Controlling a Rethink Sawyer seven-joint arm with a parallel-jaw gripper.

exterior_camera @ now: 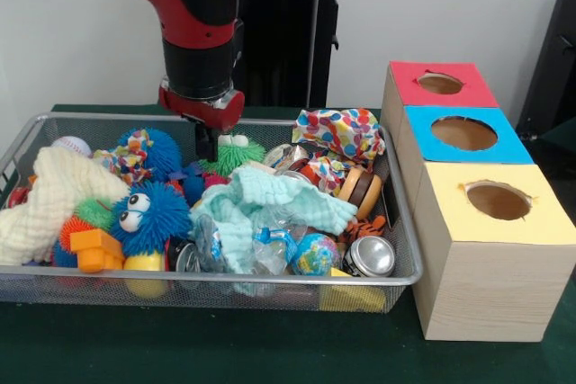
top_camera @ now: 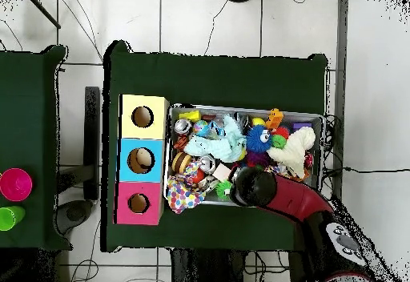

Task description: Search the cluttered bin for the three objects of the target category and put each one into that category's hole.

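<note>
The wire-mesh bin [exterior_camera: 225, 282] is packed with toys, cloths and cans; it also shows in the overhead view [top_camera: 248, 108]. My gripper [exterior_camera: 209, 143] hangs over the bin's far side, just above a green puffer ball [exterior_camera: 236, 156]; clutter hides its tips. In the overhead view the arm [top_camera: 280, 200] covers it. A rounded yellow toy [exterior_camera: 144, 263] lies at the bin's front under the blue puffer ball [exterior_camera: 148, 213]. I cannot pick out an orange-tan toy with a face. The red-topped box's hole [exterior_camera: 440, 84] is right of the bin and also shows in the overhead view [top_camera: 138, 203].
The blue-topped box [exterior_camera: 463, 134] and yellow-topped box [exterior_camera: 498, 201] stand in a row with the red one. A mint cloth [exterior_camera: 270, 204], a cream cloth [exterior_camera: 49, 200], a polka-dot cloth [exterior_camera: 342, 132] and a metal can [exterior_camera: 369, 256] lie among the toys.
</note>
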